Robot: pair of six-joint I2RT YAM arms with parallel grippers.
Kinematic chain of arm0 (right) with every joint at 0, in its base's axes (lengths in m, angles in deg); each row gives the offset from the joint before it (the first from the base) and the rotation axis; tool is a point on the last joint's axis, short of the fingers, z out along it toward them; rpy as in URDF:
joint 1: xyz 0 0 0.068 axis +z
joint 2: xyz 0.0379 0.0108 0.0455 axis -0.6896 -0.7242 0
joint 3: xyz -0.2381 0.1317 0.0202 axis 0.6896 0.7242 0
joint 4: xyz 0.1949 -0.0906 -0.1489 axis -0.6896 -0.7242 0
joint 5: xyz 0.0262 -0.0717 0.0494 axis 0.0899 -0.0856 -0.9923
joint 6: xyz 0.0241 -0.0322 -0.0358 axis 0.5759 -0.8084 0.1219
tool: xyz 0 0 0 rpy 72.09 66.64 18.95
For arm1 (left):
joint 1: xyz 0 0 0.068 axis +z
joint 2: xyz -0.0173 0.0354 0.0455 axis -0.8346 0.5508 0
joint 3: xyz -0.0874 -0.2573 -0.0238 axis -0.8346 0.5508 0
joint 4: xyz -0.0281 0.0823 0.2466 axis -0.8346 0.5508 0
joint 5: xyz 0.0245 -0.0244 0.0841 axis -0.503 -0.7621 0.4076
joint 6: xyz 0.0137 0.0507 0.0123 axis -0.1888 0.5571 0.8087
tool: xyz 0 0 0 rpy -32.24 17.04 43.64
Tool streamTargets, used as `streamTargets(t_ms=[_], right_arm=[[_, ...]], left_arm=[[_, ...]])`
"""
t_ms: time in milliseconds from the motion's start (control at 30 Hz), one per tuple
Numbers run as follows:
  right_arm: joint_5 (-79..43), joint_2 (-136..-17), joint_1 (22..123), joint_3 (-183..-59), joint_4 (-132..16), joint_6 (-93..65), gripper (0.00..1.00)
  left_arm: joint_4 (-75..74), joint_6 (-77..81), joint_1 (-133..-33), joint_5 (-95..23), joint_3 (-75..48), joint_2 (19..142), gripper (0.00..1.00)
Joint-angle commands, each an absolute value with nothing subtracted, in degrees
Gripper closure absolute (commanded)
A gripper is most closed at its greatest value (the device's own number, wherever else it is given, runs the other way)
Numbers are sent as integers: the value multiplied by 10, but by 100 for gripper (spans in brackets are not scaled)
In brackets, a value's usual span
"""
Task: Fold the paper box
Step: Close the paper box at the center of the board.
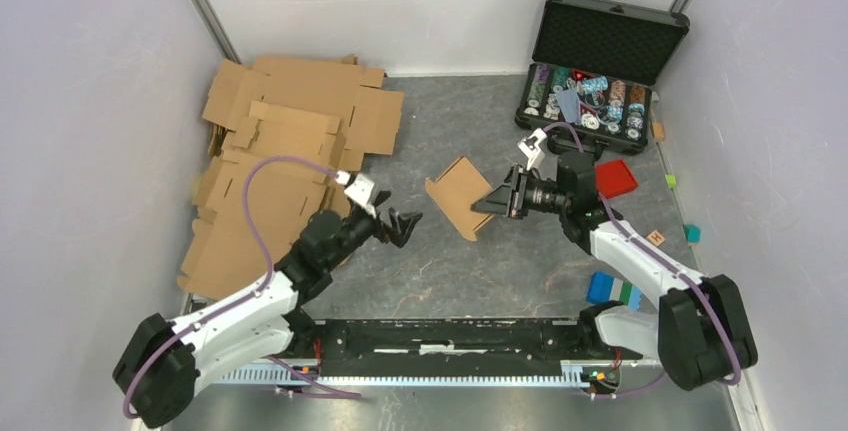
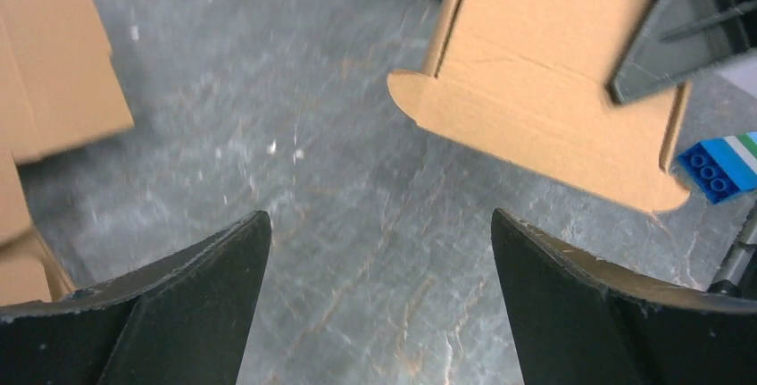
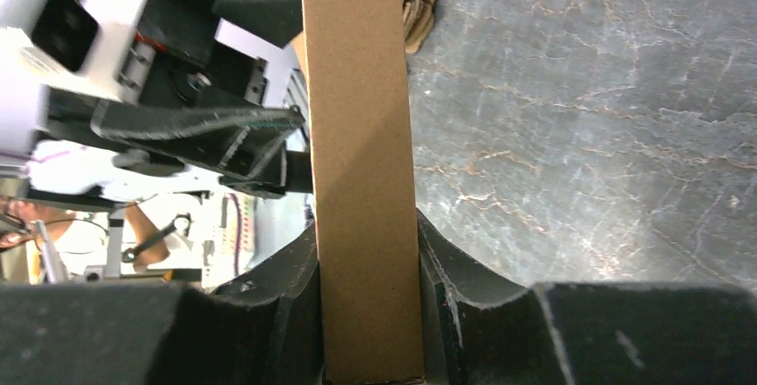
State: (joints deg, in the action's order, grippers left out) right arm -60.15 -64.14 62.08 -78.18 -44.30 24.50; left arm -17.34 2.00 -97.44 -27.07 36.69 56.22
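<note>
The paper box (image 1: pixel 458 196) is held above the middle of the surface (image 1: pixel 450 281), pinched at its right edge by your right hand (image 1: pixel 492 203). Your left hand (image 1: pixel 400 223), spread and empty, sits just left of it, and the box's long axis lies across its approach. The left wrist view shows the box's creased face. The right wrist view shows only one panel, edge-on.

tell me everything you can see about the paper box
The paper box is plain brown cardboard, only partly folded, with creased panels and a round-cornered flap. It is tilted near the middle of the table, one panel pinched by the right tool. The open left tool hangs nearby without touching it.
</note>
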Motion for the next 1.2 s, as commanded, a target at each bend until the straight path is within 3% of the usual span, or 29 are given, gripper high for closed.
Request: streamTargets(t_ms=[0,167,267,400,900,1033,1167], right_arm=[[-608,-605,614,-799,-449,338,92],[-586,-566,613,-800,-480,418,92],[-565,-535,613,-803,-509,447,89],[-574,-512,613,-791,-494,503,89],[-600,-477,614,-794,-502,548,90],[-603,-472,614,-798,-508,543,90],[-607,-475,614,-797,-515,540,90]], left_arm=[[-554,180,-978,-332,489,539,0],[-493,388,-1007,-436,435,578,0],[-532,550,-1055,-445,440,594,0],[-479,725,-1108,-426,402,630,0],[-488,932,-1193,-319,290,781,0],[-564,1010,-1217,-260,288,846,5],[-596,1035,-1230,-240,288,873,18]])
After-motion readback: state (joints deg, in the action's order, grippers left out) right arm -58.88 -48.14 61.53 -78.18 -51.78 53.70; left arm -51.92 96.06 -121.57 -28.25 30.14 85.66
